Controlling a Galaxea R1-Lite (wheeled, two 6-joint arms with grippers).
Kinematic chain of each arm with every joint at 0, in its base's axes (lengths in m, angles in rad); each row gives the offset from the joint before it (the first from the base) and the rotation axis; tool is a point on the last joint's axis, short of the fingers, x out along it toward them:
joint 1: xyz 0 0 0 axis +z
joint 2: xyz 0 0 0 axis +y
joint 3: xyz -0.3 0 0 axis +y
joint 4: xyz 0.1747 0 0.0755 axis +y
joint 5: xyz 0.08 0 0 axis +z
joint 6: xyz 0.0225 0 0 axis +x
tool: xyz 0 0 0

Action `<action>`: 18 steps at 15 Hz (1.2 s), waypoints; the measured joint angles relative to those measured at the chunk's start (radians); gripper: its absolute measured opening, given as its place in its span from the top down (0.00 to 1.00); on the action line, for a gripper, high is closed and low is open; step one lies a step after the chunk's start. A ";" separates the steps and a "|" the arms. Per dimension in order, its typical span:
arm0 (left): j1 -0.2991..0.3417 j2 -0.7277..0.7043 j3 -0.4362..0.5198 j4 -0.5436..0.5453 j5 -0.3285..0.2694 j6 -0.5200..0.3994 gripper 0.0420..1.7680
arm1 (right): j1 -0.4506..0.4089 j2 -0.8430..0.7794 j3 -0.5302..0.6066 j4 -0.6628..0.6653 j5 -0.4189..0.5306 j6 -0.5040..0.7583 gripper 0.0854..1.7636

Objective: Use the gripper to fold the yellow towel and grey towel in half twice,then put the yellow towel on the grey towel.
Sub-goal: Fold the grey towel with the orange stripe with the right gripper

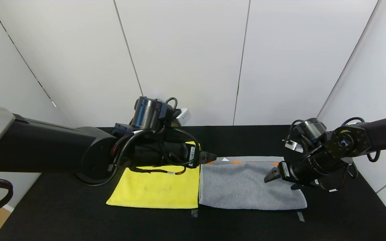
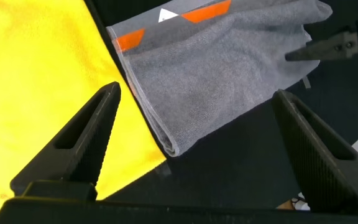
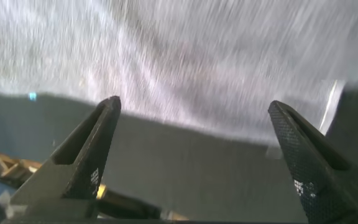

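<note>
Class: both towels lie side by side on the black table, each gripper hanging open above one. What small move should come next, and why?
Probably lower the open right gripper onto the grey towel's right edge to pinch it. The towel lies flat with its fold unfinished, and nothing is held. The left gripper hangs open over the yellow towel.

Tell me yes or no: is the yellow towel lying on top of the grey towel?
No, the yellow towel lies flat beside the grey towel on the table, edges side by side.

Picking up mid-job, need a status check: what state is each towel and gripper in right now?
yellow towel: flat on the table, beside the grey towel.
grey towel: folded, flat, orange marks at far edge.
left gripper: open, empty, above the towels' far ends.
right gripper: open, empty, over grey towel.
</note>
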 joint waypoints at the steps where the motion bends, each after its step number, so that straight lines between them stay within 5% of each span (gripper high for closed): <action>1: 0.000 0.000 0.001 0.000 0.000 0.000 0.03 | -0.007 0.014 -0.013 -0.018 0.000 -0.001 0.03; 10: -0.001 0.002 0.000 0.000 0.001 0.000 0.03 | -0.036 0.118 -0.195 -0.026 0.000 0.001 0.03; 18: -0.001 0.007 0.000 0.000 0.001 0.000 0.03 | -0.072 0.136 -0.221 -0.013 0.000 0.001 0.03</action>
